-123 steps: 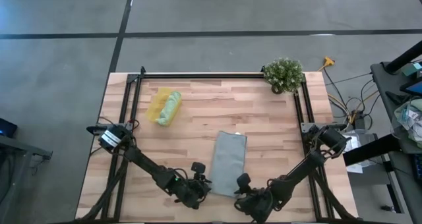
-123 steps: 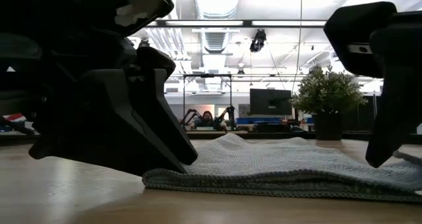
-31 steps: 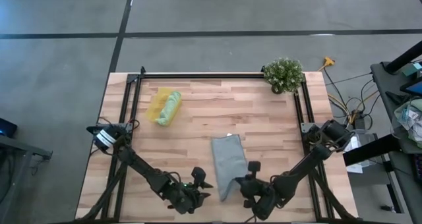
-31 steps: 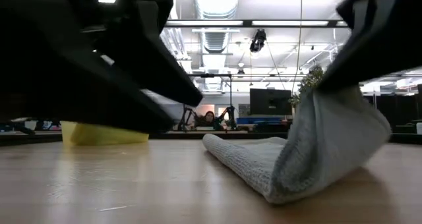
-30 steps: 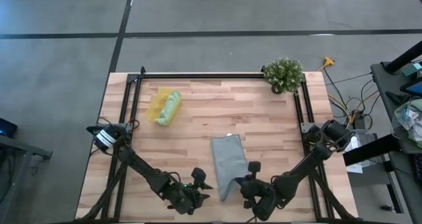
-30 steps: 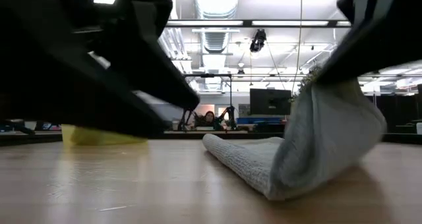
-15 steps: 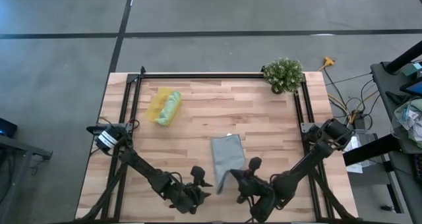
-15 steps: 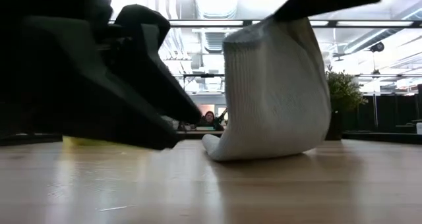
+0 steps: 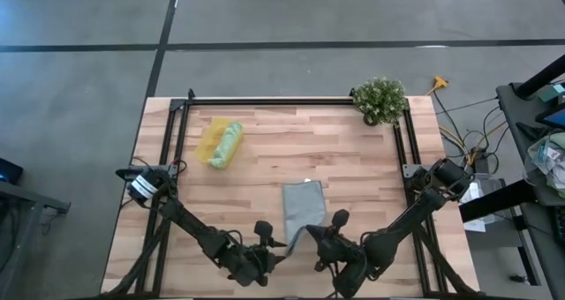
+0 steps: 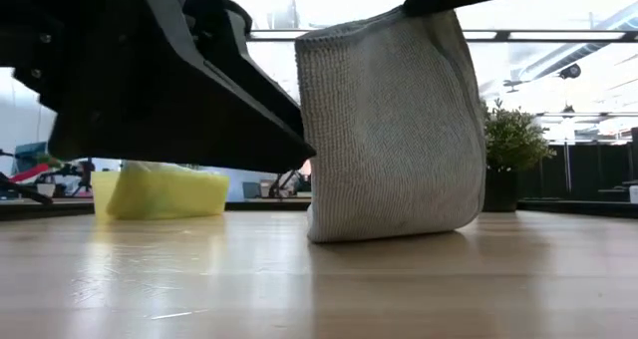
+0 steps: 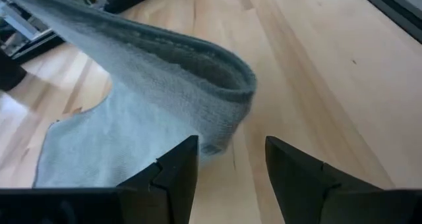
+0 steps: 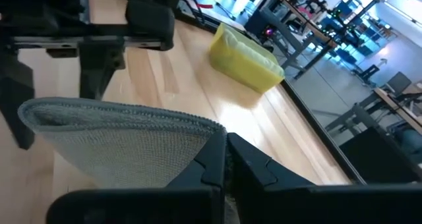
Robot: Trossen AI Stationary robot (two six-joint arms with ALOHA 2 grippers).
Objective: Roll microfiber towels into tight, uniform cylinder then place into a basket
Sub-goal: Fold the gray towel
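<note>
Grey-blue towel (image 9: 303, 210) lies near the table's (image 9: 353, 159) front edge, its near end now lifted and folded back by our right gripper (image 12: 223, 159), pinched shut on that edge, where a second ago the cloth was already lifted, but lower. We judge the roll is just beginning. Our left gripper (image 11: 226, 163) hovers just beside the fold, jaws apart, holding nothing. Toward the far left corner, the yellow basket (image 9: 209, 144) already holds the light green towel (image 9: 229, 144).
</note>
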